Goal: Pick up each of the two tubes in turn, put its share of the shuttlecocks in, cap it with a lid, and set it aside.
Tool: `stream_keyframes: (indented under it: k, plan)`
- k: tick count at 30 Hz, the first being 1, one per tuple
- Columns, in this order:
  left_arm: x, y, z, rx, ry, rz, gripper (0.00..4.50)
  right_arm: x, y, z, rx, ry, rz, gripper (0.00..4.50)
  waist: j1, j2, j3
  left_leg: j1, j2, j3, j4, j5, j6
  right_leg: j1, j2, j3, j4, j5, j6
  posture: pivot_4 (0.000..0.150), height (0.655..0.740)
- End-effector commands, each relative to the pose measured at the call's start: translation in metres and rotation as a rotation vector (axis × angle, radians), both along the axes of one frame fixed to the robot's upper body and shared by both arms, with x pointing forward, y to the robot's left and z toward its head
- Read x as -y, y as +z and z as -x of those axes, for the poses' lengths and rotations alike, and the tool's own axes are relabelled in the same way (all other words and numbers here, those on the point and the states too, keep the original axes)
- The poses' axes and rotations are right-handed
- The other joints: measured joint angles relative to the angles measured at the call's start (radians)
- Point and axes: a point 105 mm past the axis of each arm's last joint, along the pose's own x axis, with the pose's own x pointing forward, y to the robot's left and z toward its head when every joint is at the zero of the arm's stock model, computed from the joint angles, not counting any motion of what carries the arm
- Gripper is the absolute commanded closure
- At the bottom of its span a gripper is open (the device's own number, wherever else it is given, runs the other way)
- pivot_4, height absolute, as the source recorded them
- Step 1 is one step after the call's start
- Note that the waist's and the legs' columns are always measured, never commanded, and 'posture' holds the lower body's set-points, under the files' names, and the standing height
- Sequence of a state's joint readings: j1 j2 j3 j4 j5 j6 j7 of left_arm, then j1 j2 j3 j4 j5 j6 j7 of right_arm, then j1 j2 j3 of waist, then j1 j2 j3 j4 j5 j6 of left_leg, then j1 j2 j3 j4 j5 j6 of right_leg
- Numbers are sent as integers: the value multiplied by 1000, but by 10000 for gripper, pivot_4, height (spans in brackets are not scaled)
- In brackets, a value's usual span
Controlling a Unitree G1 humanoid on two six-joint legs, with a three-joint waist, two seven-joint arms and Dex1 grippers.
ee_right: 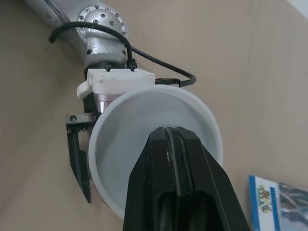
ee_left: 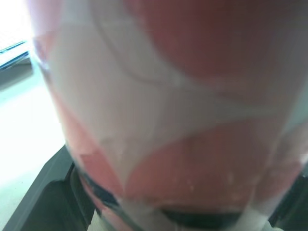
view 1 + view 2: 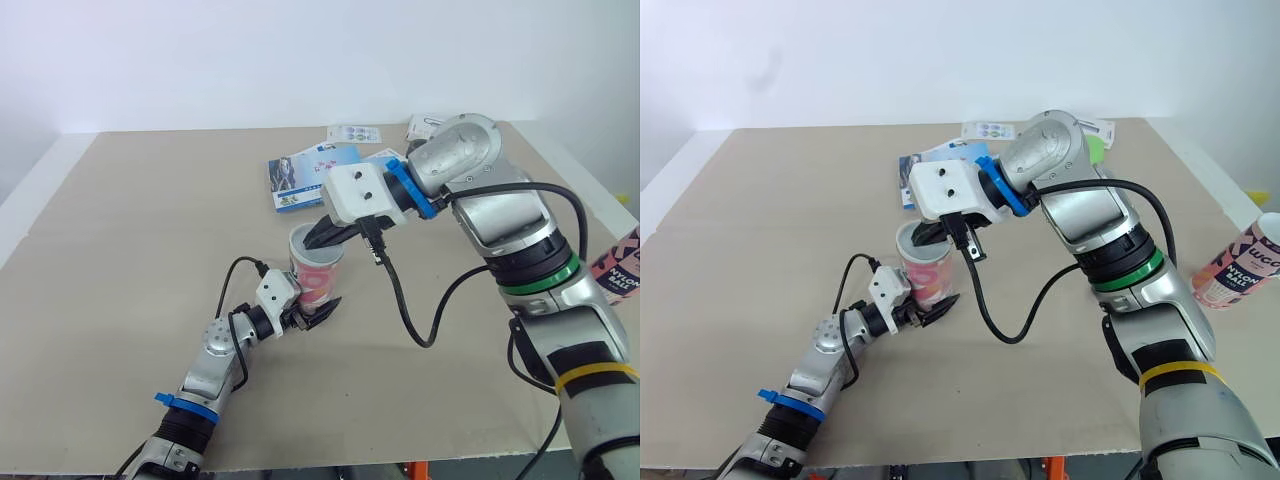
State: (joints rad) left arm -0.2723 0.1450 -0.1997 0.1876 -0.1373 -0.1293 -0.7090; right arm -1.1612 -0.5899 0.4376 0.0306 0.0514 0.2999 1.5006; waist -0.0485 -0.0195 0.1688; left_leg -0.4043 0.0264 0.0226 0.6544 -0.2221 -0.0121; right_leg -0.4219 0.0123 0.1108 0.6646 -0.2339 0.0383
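A pink-and-white tube [image 3: 320, 280] stands upright near the table's middle, its top closed with a white lid. My left gripper [image 3: 318, 308] is part open around its lower part; the tube's wall [image 2: 168, 120] sits close against that wrist camera. My right gripper [image 3: 320, 238] is shut, its tips just over the tube's rim. In the right wrist view the black fingers [image 1: 172, 144] are pressed together with nothing between them, above the tube's white lid [image 1: 120, 144]. What lies deep inside the tube is hidden. A second pink tube [image 3: 1240, 262] stands at the table's right edge.
Flat printed packs lie at the back of the table: a blue one [image 3: 305, 175] and smaller ones [image 3: 353, 132] [image 3: 425, 125] behind my right arm. A black cable [image 3: 410, 320] loops from the right wrist down to the tabletop [image 3: 130, 230].
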Motion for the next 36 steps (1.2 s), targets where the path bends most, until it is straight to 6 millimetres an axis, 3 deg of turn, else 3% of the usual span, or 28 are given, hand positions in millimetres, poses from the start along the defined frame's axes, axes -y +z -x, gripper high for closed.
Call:
stream_keyframes:
  k: [1,10,14,15,16,19,22,26,30,34,36]
  plan:
    - [0,-10,4,-39,-6,-5,5709,6,-26,-5,-18,-24,104,44122,0,0,-1,0,0,0,0,0,0,0,0,0,0,0,0,1500,7400]
    - [2,-11,5,-48,-18,-4,5709,12,-66,6,-91,0,209,44122,0,-2,-18,4,0,0,-1,-1,1,3,0,0,0,-2,-1,1500,7400]
    - [1,-10,6,-53,-25,-2,5709,7,-43,4,-140,-35,55,44122,0,-5,-20,15,0,-1,-1,-6,1,14,0,-1,0,-8,-2,1500,7400]
    - [0,-9,6,-54,-27,-2,5709,4,-29,3,-161,-45,-33,44122,0,-5,-20,15,0,-2,-1,-7,1,14,0,-1,0,-9,-3,1500,7400]
    - [0,-9,7,-56,-30,-2,2854,3,-16,3,-181,-49,-104,44843,0,-5,-19,15,0,-2,-1,-7,1,14,0,-1,0,-9,-3,1500,7400]
    - [-4,-8,10,-58,-55,-14,2854,8,21,8,-244,-33,-318,44843,0,-6,-17,12,1,-2,-2,-7,1,12,0,-1,0,-9,-3,1500,7400]
    - [-9,-4,15,-56,-90,-18,0,26,40,17,-356,-54,-454,35583,1,-6,-16,8,1,-5,-2,-8,2,9,1,-4,0,-10,-5,1500,7400]
    - [-24,-4,21,-84,-133,-74,0,56,49,13,-427,-162,-626,15108,1,-6,-16,1,0,-10,-2,-10,2,4,0,-6,0,-9,-10,1500,7400]
    - [-49,1,27,-104,-157,-136,0,81,24,12,-472,-291,-664,439,-1,-7,-15,-1,1,-10,-2,-10,3,3,0,-6,0,-9,-10,1500,7400]
    - [-87,13,35,-152,-176,-154,0,92,-24,17,-505,-399,-644,439,-3,-8,-14,-2,3,-10,-3,-10,3,1,2,-6,0,-13,-6,1500,7400]
    - [-99,25,36,-184,-211,-161,0,95,-69,16,-490,-471,-609,439,-1,-11,-13,-2,3,-10,-3,-10,3,0,3,-8,1,-14,-7,1500,7400]
